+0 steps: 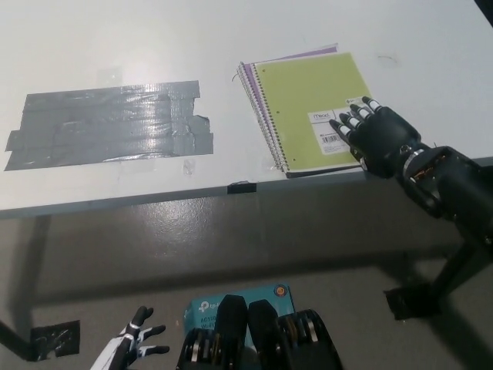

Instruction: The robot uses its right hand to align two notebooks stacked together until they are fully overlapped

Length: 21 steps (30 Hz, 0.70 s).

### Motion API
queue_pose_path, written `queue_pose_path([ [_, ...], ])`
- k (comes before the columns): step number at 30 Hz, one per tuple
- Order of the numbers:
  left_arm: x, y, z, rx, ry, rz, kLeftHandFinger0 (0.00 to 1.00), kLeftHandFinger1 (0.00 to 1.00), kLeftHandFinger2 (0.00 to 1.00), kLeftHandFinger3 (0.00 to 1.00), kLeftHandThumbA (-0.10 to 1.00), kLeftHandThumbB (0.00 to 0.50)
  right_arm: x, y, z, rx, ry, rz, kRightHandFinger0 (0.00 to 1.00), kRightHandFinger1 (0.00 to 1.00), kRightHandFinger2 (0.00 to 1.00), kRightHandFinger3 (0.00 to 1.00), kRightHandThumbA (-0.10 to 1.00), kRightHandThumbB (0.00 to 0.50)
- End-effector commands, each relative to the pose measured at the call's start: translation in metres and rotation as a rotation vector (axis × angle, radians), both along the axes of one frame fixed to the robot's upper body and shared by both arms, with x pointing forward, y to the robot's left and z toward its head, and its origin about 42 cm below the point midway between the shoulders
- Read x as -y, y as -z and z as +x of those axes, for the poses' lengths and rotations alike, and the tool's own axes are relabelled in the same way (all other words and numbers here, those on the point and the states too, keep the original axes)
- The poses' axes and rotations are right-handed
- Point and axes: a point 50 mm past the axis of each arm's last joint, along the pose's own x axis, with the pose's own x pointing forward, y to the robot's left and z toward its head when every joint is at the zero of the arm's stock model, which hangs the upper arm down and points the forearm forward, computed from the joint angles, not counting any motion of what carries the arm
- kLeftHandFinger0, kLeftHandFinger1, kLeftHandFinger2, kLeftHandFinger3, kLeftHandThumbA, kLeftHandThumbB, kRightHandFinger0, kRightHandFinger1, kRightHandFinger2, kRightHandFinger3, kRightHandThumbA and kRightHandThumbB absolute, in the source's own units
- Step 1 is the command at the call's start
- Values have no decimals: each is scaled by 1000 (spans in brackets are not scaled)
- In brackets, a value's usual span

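Note:
A lime-green spiral notebook (312, 108) lies on top of a purple notebook (254, 81) near the front edge of the white table (231, 31). Only a thin purple strip shows along the left and top of the green cover. My black right hand (377, 137) rests flat and open on the green notebook's lower right corner, fingertips by its white label (327, 132). My white left hand (127, 351) hangs low at the bottom left, fingers spread, holding nothing.
A large patch of grey duct tape (112, 123) covers the table's left part. A small black clip (242, 187) sits on the front edge. Below the table, a teal box (204, 308) lies on the floor.

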Motion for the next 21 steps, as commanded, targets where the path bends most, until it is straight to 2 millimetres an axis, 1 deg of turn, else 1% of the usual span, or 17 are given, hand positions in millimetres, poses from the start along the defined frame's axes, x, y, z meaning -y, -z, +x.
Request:
queue_pose_path([
  [1,0,-4,-1,35,24,3,631,734,876,1000,1000,500,-1,3,3,-54,-42,-96,1000,1000,1000,1000,1000,316],
  [3,2,-4,2,36,29,0,609,726,879,1000,1000,500,2,1,5,-51,-36,-101,1000,1000,1000,1000,1000,325],
  [5,3,-6,3,31,32,0,640,731,904,1000,1000,500,4,-4,6,-46,-39,-102,1000,1000,1000,1000,1000,323],
  [8,4,-6,2,35,42,8,651,727,917,1000,1000,500,3,-8,6,-29,-45,-112,1000,1000,1000,1000,1000,322],
  [9,5,-6,2,32,34,10,815,725,892,1000,1000,500,3,-10,8,-30,-43,-98,1000,1000,1000,1000,1000,317],
  [10,5,-7,3,33,36,10,829,725,891,1000,1000,500,4,-10,8,-29,-41,-97,1000,1000,1000,1000,1000,316],
  [12,6,-8,6,35,34,2,727,730,904,1000,1000,500,4,-14,11,-13,-56,-95,1000,1000,1000,1000,1000,322],
  [14,6,-9,7,39,37,4,698,738,903,1000,1000,500,0,-19,13,-6,-56,-102,1000,1000,1000,1000,1000,314],
  [16,6,-9,7,42,37,4,687,740,904,1000,1000,500,-3,-23,14,-4,-57,-103,1000,1000,1000,1000,1000,311],
  [18,5,-11,8,47,38,-1,650,715,904,1000,1000,500,-7,-28,17,7,-62,-85,1000,1000,1000,1000,1000,290],
  [19,5,-10,8,49,37,1,649,706,898,1000,1000,500,-9,-29,17,7,-61,-81,1000,1000,1000,1000,1000,289],
  [20,5,-10,8,48,38,3,682,725,902,1000,1000,500,-10,-30,17,9,-64,-76,1000,1000,1000,1000,1000,291],
  [21,5,-10,8,47,40,6,682,724,900,1000,1000,500,-12,-30,16,10,-65,-73,1000,1000,1000,1000,1000,285],
])
